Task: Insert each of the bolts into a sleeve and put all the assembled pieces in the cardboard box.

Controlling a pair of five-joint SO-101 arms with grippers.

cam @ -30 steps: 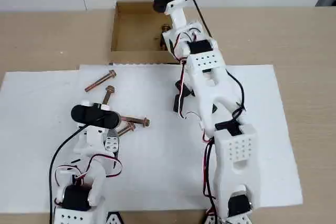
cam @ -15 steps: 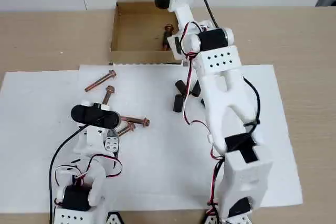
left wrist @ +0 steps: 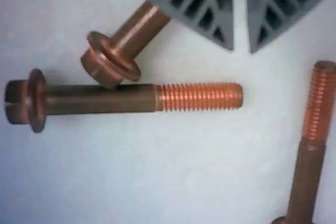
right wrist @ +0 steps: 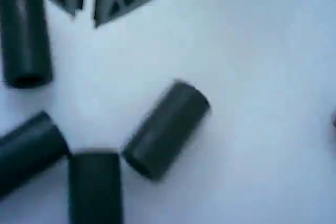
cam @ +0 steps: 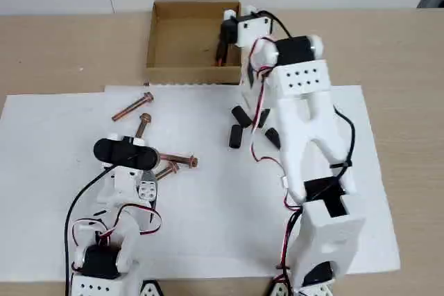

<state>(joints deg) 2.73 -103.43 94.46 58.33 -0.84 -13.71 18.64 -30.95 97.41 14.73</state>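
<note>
While your left claw (left wrist: 241, 48) hangs closed to a thin slit and empty over the bolts (cam: 177, 159) at lower left of the high frame, your right claw (right wrist: 85, 17) is closed on nothing above four black sleeves (right wrist: 165, 129) mid-frame. Cardboard box (cam: 184, 74) sits top centre on the table (cam: 55, 46).

Showing no readable text, label, number or sign on the bolts (left wrist: 123, 98), the sleeves (right wrist: 165, 129), the cardboard box (cam: 161, 71) or the white sheet (cam: 208, 227).
</note>
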